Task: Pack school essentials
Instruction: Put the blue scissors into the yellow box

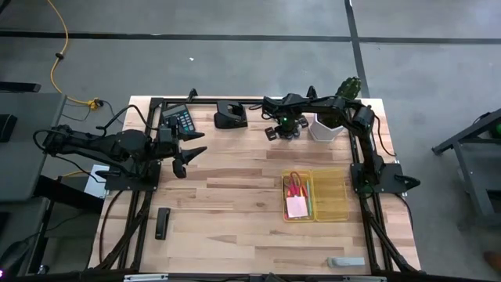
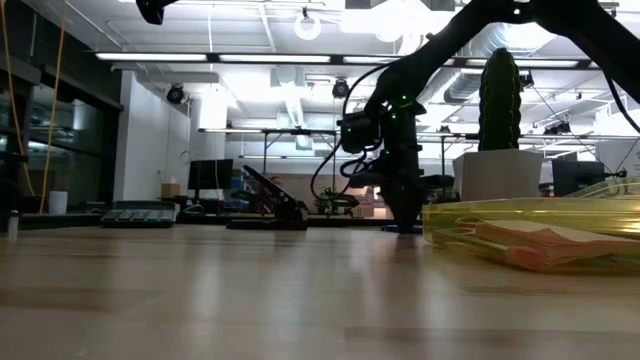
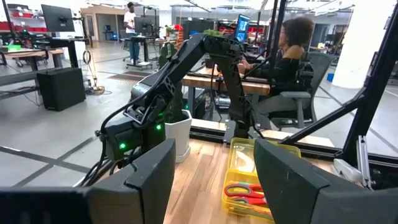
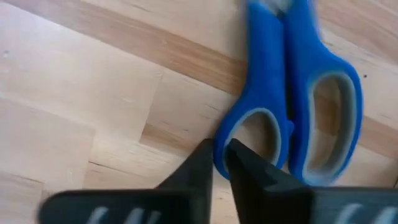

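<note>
**Right fingers down at the blue-handled scissors**

The blue-handled scissors lie flat on the pale wooden table — only the right wrist view shows them, with the right gripper nearly closed at one handle loop. From above, that gripper sits at the table's far edge beside the white pot. The yellow tray holds red-handled scissors and a pink sticky pad. The left gripper hovers with fingers spread. Beyond lies a workshop — a person sits at a desk.
</note>
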